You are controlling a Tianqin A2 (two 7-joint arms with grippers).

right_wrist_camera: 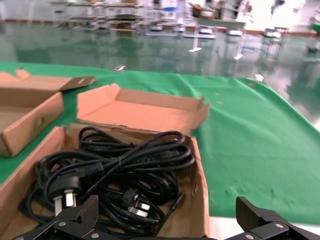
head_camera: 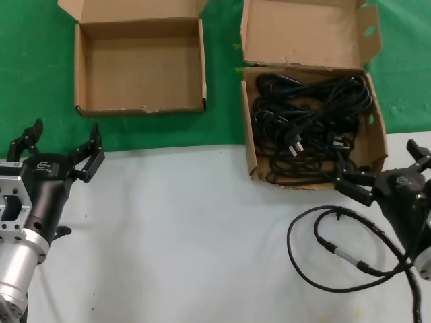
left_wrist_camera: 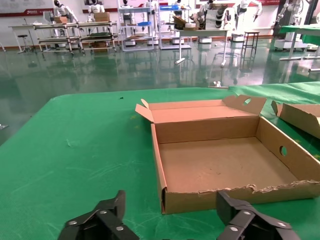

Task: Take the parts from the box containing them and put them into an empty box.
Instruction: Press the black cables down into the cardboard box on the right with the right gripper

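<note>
Step in hand: approach to the first pick, by judgement; nothing lifted, nothing yet transferred.
Source box [head_camera: 377, 145]: on the right of the table, lid flap standing open on its far side; landmark for all entries below.
Parts [head_camera: 306, 124]: black power cords lying tangled inside the source box, plugs with bare pins showing near its front wall.
Right gripper [head_camera: 384, 171]: just in front of the source box's front right corner, fingers spread wide, holding nothing.
Empty box [head_camera: 141, 104]: well to the left of the source box on the green cloth, interior bare, front edge ragged.
Left gripper [head_camera: 57, 151]: far left of the source box, just short of the empty box, fingers apart, idle.
Right arm's own cable [head_camera: 337, 249]: thicker, with silver connector, coiled on the white surface in front of the source box; not a part.
Next move, by judgement: right gripper forward and down over one bundle, closing on a single cord clear of the tangle.
</note>
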